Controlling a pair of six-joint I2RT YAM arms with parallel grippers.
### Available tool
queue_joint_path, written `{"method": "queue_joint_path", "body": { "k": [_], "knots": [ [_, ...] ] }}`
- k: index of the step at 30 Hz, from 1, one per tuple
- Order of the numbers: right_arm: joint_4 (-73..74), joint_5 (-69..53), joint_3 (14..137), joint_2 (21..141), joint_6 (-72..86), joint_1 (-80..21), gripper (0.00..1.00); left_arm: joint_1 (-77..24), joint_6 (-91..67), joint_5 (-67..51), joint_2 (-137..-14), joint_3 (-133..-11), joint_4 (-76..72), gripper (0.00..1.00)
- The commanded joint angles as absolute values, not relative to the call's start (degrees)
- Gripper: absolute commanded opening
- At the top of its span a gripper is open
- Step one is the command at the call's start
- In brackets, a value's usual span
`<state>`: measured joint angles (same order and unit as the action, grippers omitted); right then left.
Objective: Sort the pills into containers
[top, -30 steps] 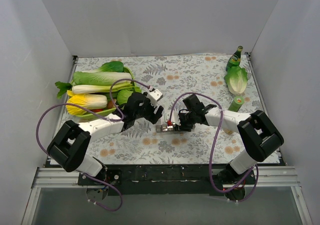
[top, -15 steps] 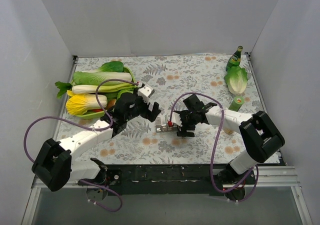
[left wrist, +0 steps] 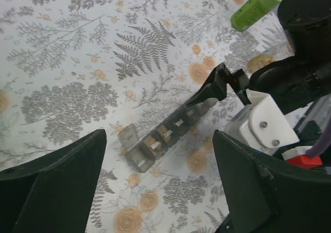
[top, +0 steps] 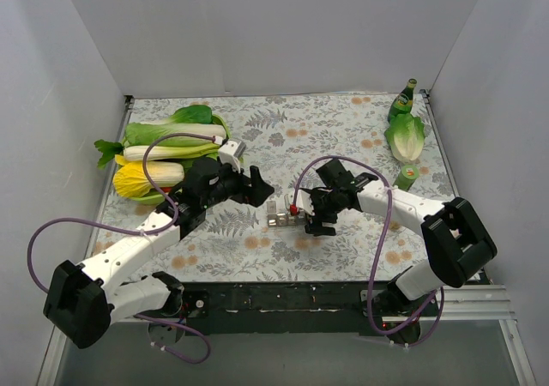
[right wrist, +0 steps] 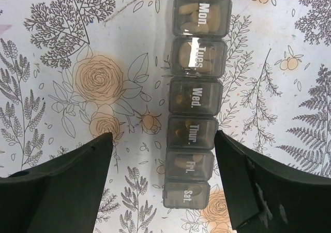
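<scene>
The containers point(right wrist: 195, 106) are a grey translucent strip of joined compartments with day labels, lying on the floral cloth at the table's middle point(top: 286, 217). Tan pills point(right wrist: 199, 18) show through the closed lids. In the left wrist view the strip point(left wrist: 173, 129) runs diagonally, and its end compartment stands with the lid flipped up. My right gripper point(right wrist: 163, 181) is open and straddles the Fri and Sat end, closer to its right finger, with nothing gripped. My left gripper point(left wrist: 160, 191) is open and hangs back left of the strip point(top: 262, 189), holding nothing.
A basket of leafy vegetables point(top: 167, 150) fills the left side. A green bottle point(top: 401, 101), a lettuce head point(top: 406, 137) and a small green cylinder point(top: 405, 177) stand at the right. Grey walls close in the table on three sides.
My right gripper has gone from half open to wide open over the strip. The left arm has raised its gripper, and the strip stays put.
</scene>
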<state>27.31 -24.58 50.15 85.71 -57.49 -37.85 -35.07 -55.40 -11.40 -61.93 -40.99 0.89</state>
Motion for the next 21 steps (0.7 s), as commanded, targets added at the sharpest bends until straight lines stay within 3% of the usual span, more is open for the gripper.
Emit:
{"method": "queue_joint_path", "body": {
  "k": [1, 3, 7, 8, 11, 15, 21],
  "knots": [
    [28.21, -27.59, 51.24, 84.81, -55.73, -36.57, 0.86, -34.02, -64.5, -17.57, -60.12, -40.26, 1.42, 0.8],
    [28.04, -28.21, 51.24, 85.16, -55.46, -36.04, 0.85, -33.4, -67.83, -20.63, -60.82, -39.03, 0.27, 0.76],
    [27.34, -27.77, 51.15, 86.66, -55.37, -35.77, 0.82, -31.3, -72.41, -25.82, -64.5, -36.13, -7.27, 0.58],
    [27.07, -27.77, 51.15, 87.01, -55.28, -35.68, 0.81, -30.94, -73.12, -26.8, -65.56, -35.69, -8.08, 0.45],
    [26.37, -27.34, 51.24, 88.15, -54.85, -35.77, 0.78, -30.15, -74.35, -29.35, -69.86, -35.68, -9.84, 0.29],
    [25.93, -26.81, 51.59, 89.65, -54.49, -35.68, 0.74, -29.97, -74.88, -30.49, -73.82, -35.51, -11.6, 0.2],
    [25.84, -26.63, 51.86, 90.35, -54.4, -35.68, 0.68, -29.8, -74.36, -29.36, -78.92, -35.51, -12.39, 0.16]
  ]
}}
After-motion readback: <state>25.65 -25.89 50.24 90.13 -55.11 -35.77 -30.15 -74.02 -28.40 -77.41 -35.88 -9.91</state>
